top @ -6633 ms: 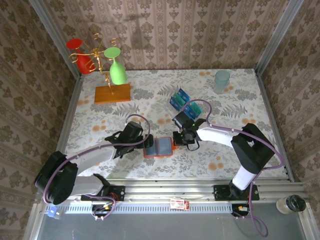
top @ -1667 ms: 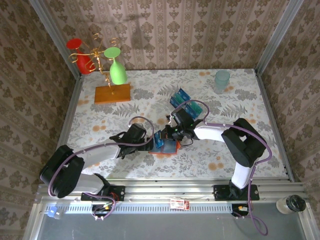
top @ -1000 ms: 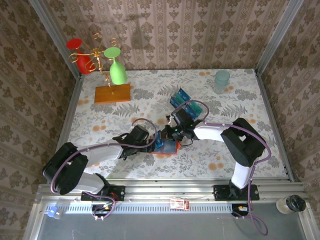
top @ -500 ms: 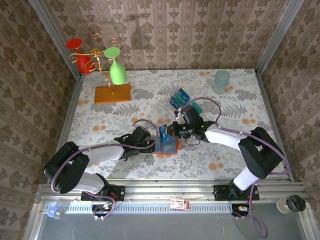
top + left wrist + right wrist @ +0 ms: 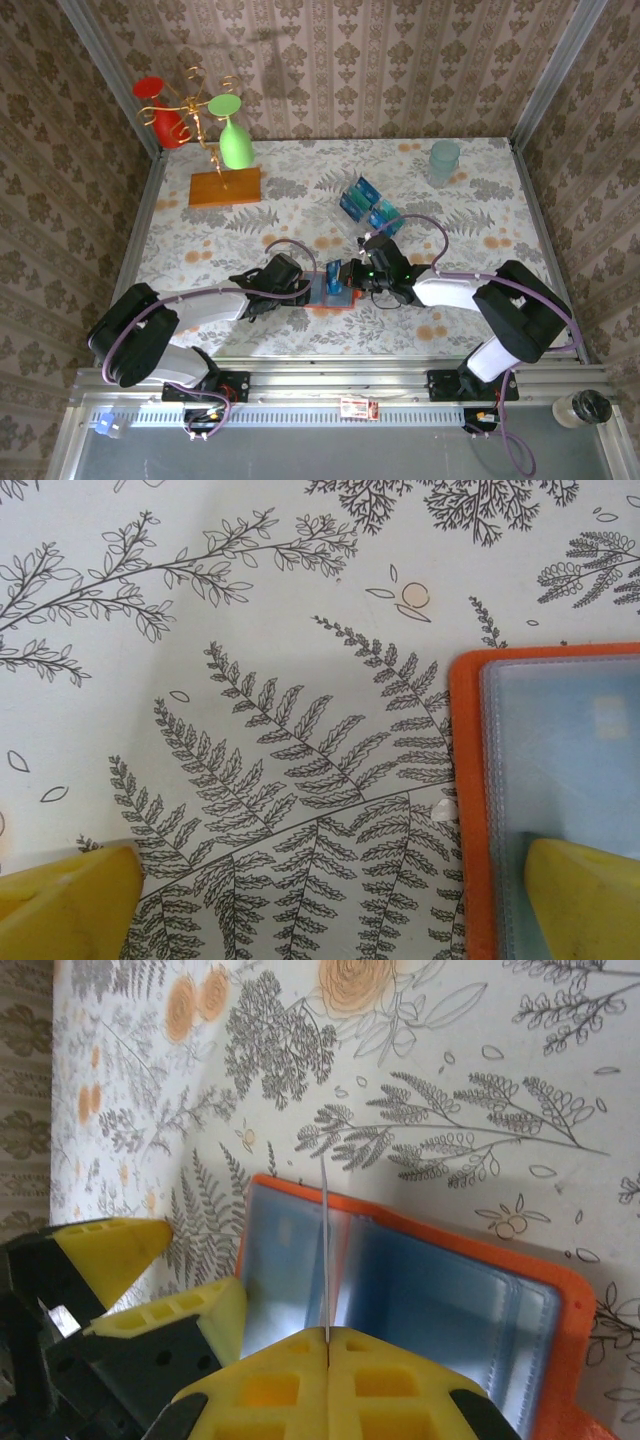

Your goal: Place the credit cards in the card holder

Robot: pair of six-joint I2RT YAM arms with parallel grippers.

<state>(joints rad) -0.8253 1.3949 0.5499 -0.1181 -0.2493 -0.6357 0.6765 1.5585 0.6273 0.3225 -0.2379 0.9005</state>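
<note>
Pinching a credit card [image 5: 333,273], right jaws overhang open card holder [image 5: 570,1305].

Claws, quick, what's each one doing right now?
Left claw: open, straddling the card holder's edge.
Right claw: closed on a credit card.

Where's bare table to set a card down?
Bare: left, between wooden slab and left arm; right, between teal cup and right arm. Crowded: card holder, where open left pincer meets right pincer shut on a credit card, near the clear tray.
</note>
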